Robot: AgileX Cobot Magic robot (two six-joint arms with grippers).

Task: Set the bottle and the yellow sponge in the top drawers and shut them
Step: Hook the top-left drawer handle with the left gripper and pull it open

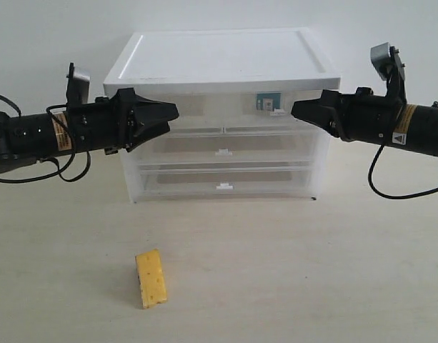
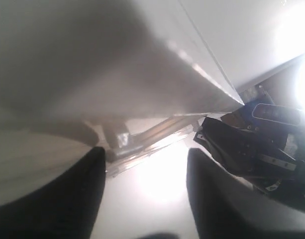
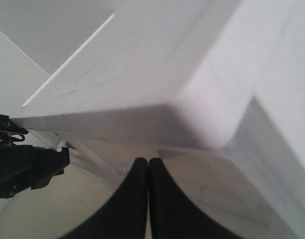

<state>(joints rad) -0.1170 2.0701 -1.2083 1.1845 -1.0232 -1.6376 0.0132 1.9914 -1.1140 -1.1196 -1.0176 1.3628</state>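
The yellow sponge [image 1: 151, 278] lies on the table, in front of the cabinet and far below both arms. The bottle [image 1: 264, 103] shows its teal label through the right top drawer [image 1: 304, 100], which looks pushed in. My right gripper [image 1: 296, 108] [image 3: 149, 160] is shut on nothing, its tip by that drawer's white tab handle [image 1: 278, 112]. My left gripper [image 1: 173, 111] [image 2: 145, 152] is open and empty in front of the left top drawer [image 1: 197, 106], whose handle is hidden in the exterior view.
The white-topped cabinet [image 1: 219, 53] stands at the back with two full-width drawers [image 1: 223, 146] below the top pair. The right arm [image 2: 252, 149] shows in the left wrist view, the left gripper [image 3: 23, 164] in the right wrist view.
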